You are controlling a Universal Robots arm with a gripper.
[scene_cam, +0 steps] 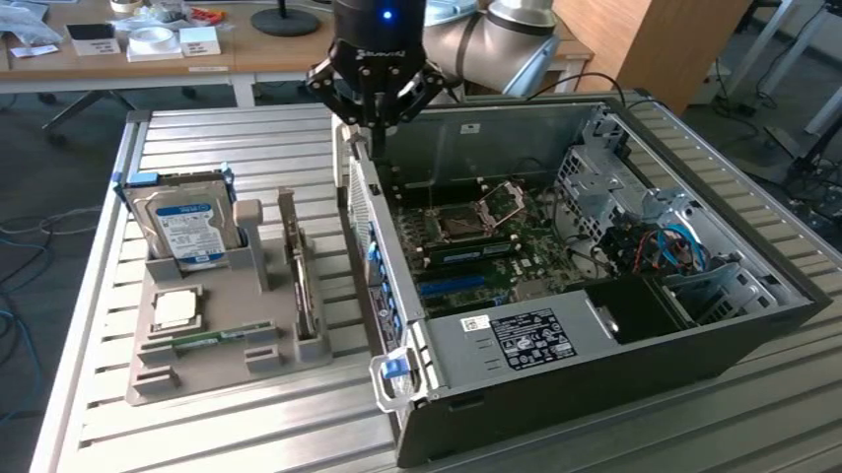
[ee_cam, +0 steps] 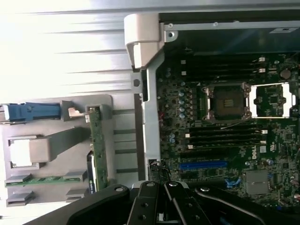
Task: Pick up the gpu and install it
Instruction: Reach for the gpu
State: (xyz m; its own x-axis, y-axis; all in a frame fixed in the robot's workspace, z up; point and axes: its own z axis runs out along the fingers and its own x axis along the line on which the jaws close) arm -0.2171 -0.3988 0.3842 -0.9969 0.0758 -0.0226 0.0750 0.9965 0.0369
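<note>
Ribbed bare-metal table, seemingly matt plastic holder

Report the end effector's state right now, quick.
End effector: shut, with nothing seen in its grip. The gpu stands on edge in the gray tray.

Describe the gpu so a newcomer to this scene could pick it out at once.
Find the open computer case, then the grey holder beside it on the exterior view's left. The gpu stands on edge in the holder's slot nearest the case: a long thin card, unlike the blue-labelled hard drive and the narrow green memory stick.
</note>
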